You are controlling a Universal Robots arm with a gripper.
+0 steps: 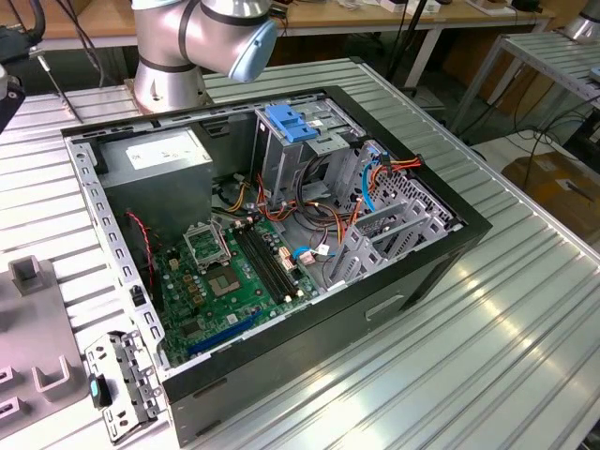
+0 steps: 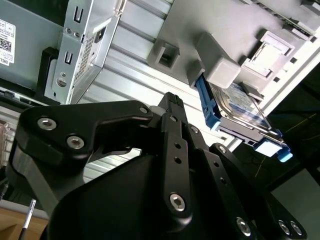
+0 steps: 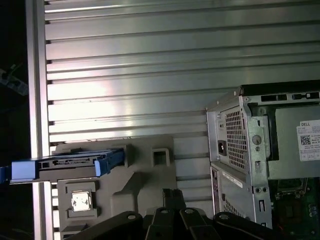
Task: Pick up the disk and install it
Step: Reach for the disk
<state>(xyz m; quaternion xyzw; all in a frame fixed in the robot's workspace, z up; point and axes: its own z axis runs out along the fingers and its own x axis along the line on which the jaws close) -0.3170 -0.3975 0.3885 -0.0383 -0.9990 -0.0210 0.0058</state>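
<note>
Standing on its narrow edge, the disk (image 3: 70, 162) is kept in a slot of the grey holder (image 3: 145, 175), which lies on the ribbed metal table (image 1: 525, 356) just beside the open computer case (image 1: 422, 272). In the second wrist view the blue carrier edge and the labelled face of the disk (image 2: 237, 102) are seen rising out of the holder. It is judged that the disk is stored upright so that both its flat faces are left free for a grasp. Lying flat, it would offer little to be gripped.

The gripper (image 3: 172, 196) is seen in both wrist views close to the holder but clearly apart from the disk. Its fingers are brought together, tip against tip, and nothing is held between them. The picking up is therefore judged as not yet done.

In the exterior view the case is laid on its side in the middle of the frame with the side panel removed, probably so that the inside can be reached from above. The drive cage (image 1: 277, 155) with the blue latch (image 1: 284, 122) is found in the upper middle of the frame. The motherboard (image 1: 234, 281) is found below it toward the left, and part of the grey holder (image 1: 37, 281) at the lower left corner. As the disk is in the holder, the installing is judged not begun.
</note>
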